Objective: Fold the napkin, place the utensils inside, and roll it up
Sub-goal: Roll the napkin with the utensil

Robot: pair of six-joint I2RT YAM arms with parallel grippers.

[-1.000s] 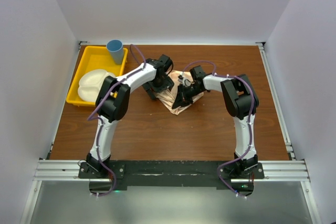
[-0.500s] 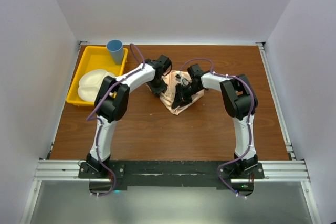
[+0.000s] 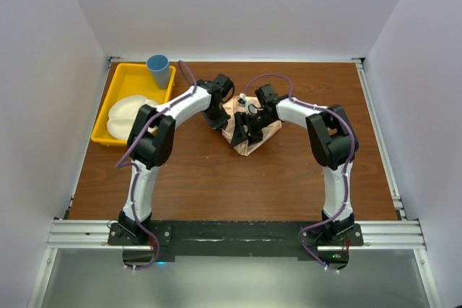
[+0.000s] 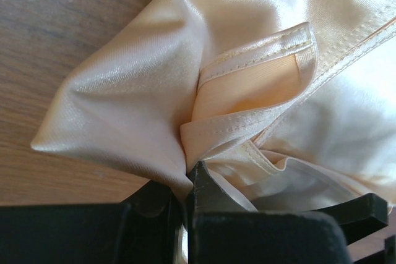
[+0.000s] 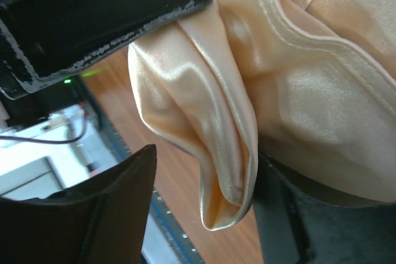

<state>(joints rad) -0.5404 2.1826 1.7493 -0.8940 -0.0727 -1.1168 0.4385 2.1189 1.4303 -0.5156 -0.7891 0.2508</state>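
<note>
The peach-orange napkin (image 3: 246,142) lies bunched and creased on the wooden table between my two arms. My left gripper (image 3: 219,119) is at the napkin's left edge. In the left wrist view its jaws (image 4: 187,177) are shut on a hemmed fold of the napkin (image 4: 142,103). My right gripper (image 3: 250,126) is over the middle of the cloth and stands open. In the right wrist view a hanging fold of napkin (image 5: 297,103) droops between the spread fingers of the right gripper (image 5: 207,165), resting against the right one. The utensils are hidden from every view.
A yellow tray (image 3: 119,81) stands at the back left with a white divided plate (image 3: 128,117) in it and a blue cup (image 3: 158,68) at its far corner. Metal rails run along the table's left and right sides.
My left gripper has shut on the napkin's edge. My right gripper has opened and let go of the cloth fold. The napkin bunch has shifted slightly.
</note>
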